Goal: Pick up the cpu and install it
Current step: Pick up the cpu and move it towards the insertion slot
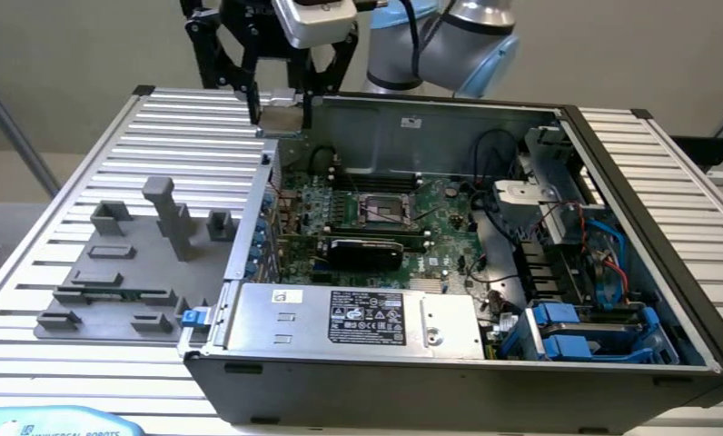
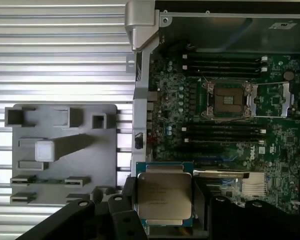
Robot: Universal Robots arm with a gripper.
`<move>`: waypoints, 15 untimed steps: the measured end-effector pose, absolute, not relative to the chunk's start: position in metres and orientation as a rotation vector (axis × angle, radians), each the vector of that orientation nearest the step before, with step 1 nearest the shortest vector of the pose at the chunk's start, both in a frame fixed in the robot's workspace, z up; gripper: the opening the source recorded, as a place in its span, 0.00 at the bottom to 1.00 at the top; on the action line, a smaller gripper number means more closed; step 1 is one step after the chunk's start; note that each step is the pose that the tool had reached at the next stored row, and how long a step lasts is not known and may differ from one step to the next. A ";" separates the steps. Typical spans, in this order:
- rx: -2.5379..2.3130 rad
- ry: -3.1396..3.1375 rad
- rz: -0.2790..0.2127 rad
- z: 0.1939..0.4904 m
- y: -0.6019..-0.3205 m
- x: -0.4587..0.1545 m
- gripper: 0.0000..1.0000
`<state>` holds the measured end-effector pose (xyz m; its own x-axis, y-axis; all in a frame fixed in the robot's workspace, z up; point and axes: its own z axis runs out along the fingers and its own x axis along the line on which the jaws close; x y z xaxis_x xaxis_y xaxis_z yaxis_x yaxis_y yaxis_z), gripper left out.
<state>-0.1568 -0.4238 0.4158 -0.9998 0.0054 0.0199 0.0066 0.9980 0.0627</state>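
Observation:
The cpu (image 2: 164, 197), a flat square chip with a silvery-beige top on a green-edged base, sits between the black fingers (image 2: 126, 200) of my gripper (image 2: 165, 202), which is shut on it. In the exterior view the gripper (image 1: 282, 107) hangs with the cpu (image 1: 284, 111) above the back corner of the open computer case, on that view's left, over the case wall. The black-framed square socket (image 1: 380, 212) (image 2: 228, 99) lies open on the green motherboard (image 1: 449, 202), apart from the chip and well below it.
A grey plastic fixture plate (image 1: 125, 272) (image 2: 60, 150) with upright blocks lies on the ribbed aluminium table (image 1: 46, 300), left of the case in the exterior view. Inside the case are a power supply (image 1: 361, 318), cables (image 1: 543, 227) and blue drive bays (image 1: 592, 331).

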 end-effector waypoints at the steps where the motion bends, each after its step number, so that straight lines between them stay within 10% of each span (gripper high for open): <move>1: -0.009 -3.120 -0.098 0.415 -0.423 -0.152 0.55; 15: -0.009 -3.119 -0.098 0.398 -0.413 -0.089 0.55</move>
